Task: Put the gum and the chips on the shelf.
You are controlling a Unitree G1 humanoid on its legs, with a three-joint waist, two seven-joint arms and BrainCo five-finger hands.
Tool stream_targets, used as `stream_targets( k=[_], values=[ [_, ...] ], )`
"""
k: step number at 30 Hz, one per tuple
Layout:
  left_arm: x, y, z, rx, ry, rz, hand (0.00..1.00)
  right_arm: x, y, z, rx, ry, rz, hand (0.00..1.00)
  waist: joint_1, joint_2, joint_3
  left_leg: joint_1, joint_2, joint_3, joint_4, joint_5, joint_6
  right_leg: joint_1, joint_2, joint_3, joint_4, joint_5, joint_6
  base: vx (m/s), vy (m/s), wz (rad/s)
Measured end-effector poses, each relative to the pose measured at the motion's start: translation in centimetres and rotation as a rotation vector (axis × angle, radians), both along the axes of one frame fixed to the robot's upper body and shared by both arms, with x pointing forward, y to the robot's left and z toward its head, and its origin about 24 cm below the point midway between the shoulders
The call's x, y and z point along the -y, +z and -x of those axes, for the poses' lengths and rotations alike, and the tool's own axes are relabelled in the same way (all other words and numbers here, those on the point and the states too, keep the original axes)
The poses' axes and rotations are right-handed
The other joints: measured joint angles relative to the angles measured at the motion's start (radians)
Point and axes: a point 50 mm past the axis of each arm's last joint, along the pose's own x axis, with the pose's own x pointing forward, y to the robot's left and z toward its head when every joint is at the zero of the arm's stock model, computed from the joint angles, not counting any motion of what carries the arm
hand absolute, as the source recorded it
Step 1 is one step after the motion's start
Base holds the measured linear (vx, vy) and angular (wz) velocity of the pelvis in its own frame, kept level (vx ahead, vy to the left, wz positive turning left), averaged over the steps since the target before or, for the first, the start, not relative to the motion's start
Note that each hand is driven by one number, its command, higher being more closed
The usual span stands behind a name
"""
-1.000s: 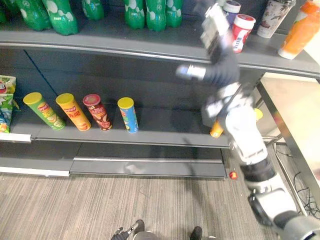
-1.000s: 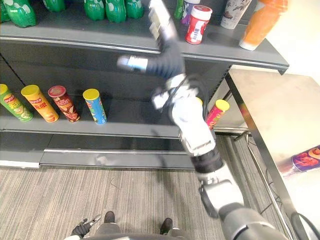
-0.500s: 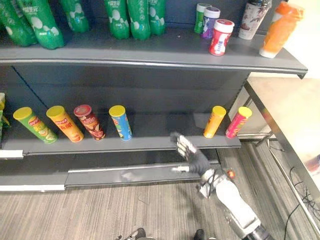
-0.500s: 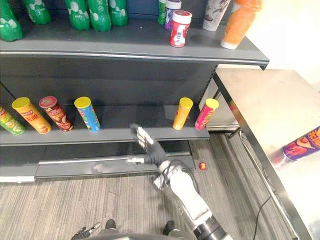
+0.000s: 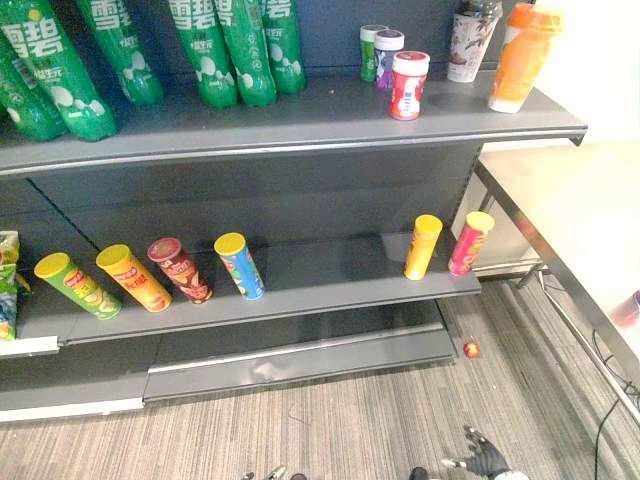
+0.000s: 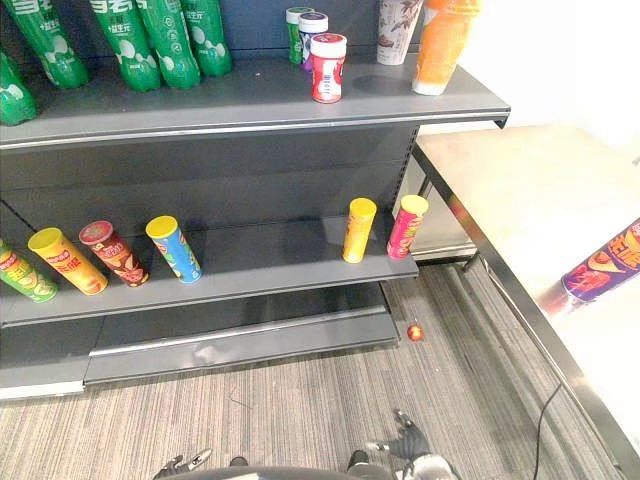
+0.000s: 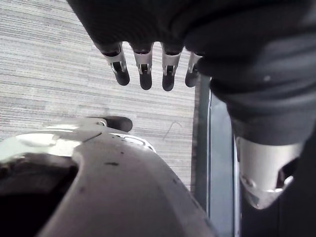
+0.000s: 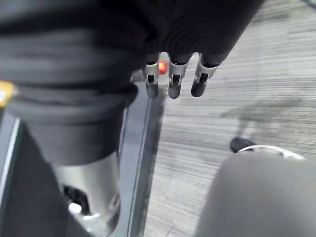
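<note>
Gum tub (image 5: 410, 85) upright on the top shelf (image 5: 300, 125), purple chips can (image 6: 605, 262) standing on the steel table (image 6: 520, 200), probably next, hence left hand (image 7: 143, 66) and right hand (image 8: 175, 79) low, fingers straight, apart, empty.

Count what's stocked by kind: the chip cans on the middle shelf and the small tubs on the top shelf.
Chip cans on the middle shelf: 6
Small tubs on the top shelf: 3
Total: 9
</note>
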Motion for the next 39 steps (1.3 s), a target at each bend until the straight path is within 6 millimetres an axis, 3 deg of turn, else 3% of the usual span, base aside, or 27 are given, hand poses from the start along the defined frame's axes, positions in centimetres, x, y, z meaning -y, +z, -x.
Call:
stream_targets(
  k=[3,8,16,19,22,25,27,28,29,30,32,35,36,37,39],
  values=[
    [0.1,0.0,0.1,0.000,0.001,0.002,0.00,0.3,-0.6,1.5,-0.058,-0.073,0.005,0.00,-0.002,0.003,-0.001,-0.002,-0.005,0.000,0.000,-0.002,0.001,0.003,-0.003,0.000,-0.012,0.003,0.006,0.00,0.000,0.00],
    [0.1,-0.1,0.4,-0.008,0.004,0.008,0.00,0.5,-0.8,1.9,-0.065,-0.161,-0.009,0.00,-0.019,0.004,-0.001,0.000,-0.015,0.000,0.000,-0.004,0.004,0.007,-0.010,-0.001,-0.016,0.005,0.006,0.00,0.000,0.00],
    [0.1,-0.2,0.6,-0.011,0.035,0.018,0.00,0.6,-1.4,3.3,-0.104,-0.364,-0.042,0.00,-0.023,0.000,0.002,0.017,-0.015,0.020,0.006,-0.019,0.007,0.016,-0.010,0.013,-0.015,0.002,0.008,0.02,0.013,-0.06],
    [-0.3,0.0,-0.2,0.013,0.031,0.015,0.00,0.9,-1.4,2.9,-0.088,-0.449,-0.064,0.00,-0.026,-0.019,0.044,-0.043,-0.003,0.031,0.214,-0.132,0.013,-0.054,-0.041,0.049,0.169,-0.081,0.016,-0.01,0.036,-0.22],
    [-0.4,0.1,-0.6,0.030,0.061,0.023,0.00,1.7,-1.3,3.3,-0.070,-0.569,-0.075,0.00,-0.034,-0.009,0.060,-0.095,0.010,0.055,0.372,-0.223,0.025,-0.108,-0.059,0.091,0.255,-0.115,0.027,-0.04,0.088,-0.39],
    [-0.7,0.2,-0.9,0.037,0.062,0.015,0.00,1.6,-1.3,3.3,-0.052,-0.661,-0.093,0.00,-0.046,-0.018,0.073,-0.127,0.013,0.139,0.441,-0.266,0.046,-0.165,-0.054,0.180,0.241,-0.075,0.052,-0.07,0.148,-0.80],
    [-1.2,0.3,-1.3,0.048,0.058,0.001,0.00,1.3,-1.4,3.1,-0.045,-0.698,-0.106,0.00,-0.049,-0.035,0.094,-0.148,0.026,0.234,0.499,-0.299,0.071,-0.184,-0.045,0.248,0.133,0.021,0.080,-0.17,0.188,-1.25],
    [-1.1,0.4,-1.5,0.056,0.059,0.004,0.00,1.2,-1.4,2.9,-0.040,-0.700,-0.111,0.00,-0.047,-0.022,0.106,-0.157,0.047,0.290,0.505,-0.308,0.091,-0.173,-0.061,0.216,0.080,0.020,0.074,-0.21,0.166,-1.45],
    [-1.3,0.6,-2.6,0.092,0.074,-0.004,0.00,0.6,-1.4,2.0,-0.032,-0.695,-0.134,0.00,-0.048,-0.019,0.146,-0.155,0.085,0.353,0.514,-0.314,0.100,-0.218,-0.110,0.037,0.179,-0.013,0.012,-0.17,0.108,-1.31],
    [-1.3,0.8,-3.0,0.105,0.075,-0.005,0.00,0.3,-1.5,2.0,-0.030,-0.703,-0.140,0.00,-0.049,-0.015,0.157,-0.151,0.096,0.368,0.509,-0.311,0.103,-0.227,-0.126,-0.024,0.238,-0.028,-0.006,-0.13,0.193,-1.39],
    [-1.9,1.0,-3.5,0.120,0.071,-0.018,0.00,0.4,-1.5,2.3,-0.039,-0.716,-0.131,0.00,-0.042,-0.035,0.160,-0.103,0.115,0.466,0.478,-0.294,0.100,-0.186,-0.185,-0.182,0.356,-0.053,-0.041,-0.03,0.158,-1.21],
    [-2.0,1.2,-4.3,0.144,0.053,-0.022,0.00,0.2,-1.5,2.2,-0.038,-0.712,-0.135,0.00,-0.042,-0.043,0.157,-0.096,0.118,0.546,0.468,-0.281,0.093,-0.121,-0.232,-0.260,0.376,-0.058,-0.048,0.00,-0.024,-0.99],
    [-2.2,1.3,-4.4,0.147,0.042,-0.027,0.00,0.0,-1.5,1.7,-0.033,-0.701,-0.143,0.00,-0.041,-0.053,0.153,-0.098,0.119,0.587,0.474,-0.276,0.085,-0.085,-0.237,-0.276,0.325,-0.053,-0.027,0.01,-0.139,-1.08],
    [-2.3,1.4,-4.6,0.152,0.055,-0.021,0.00,0.0,-1.3,0.8,-0.016,-0.676,-0.143,0.00,-0.042,-0.056,0.153,-0.099,0.133,0.630,0.479,-0.268,0.075,-0.081,-0.207,-0.287,0.248,-0.057,-0.006,0.00,-0.167,-1.07],
    [-2.0,1.3,-4.7,0.157,0.064,-0.010,0.00,0.4,-1.1,0.0,0.003,-0.658,-0.133,0.00,-0.053,-0.034,0.164,-0.088,0.162,0.667,0.482,-0.249,0.063,-0.087,-0.167,-0.272,0.206,-0.049,0.007,-0.02,-0.211,-0.82]
  ],
)
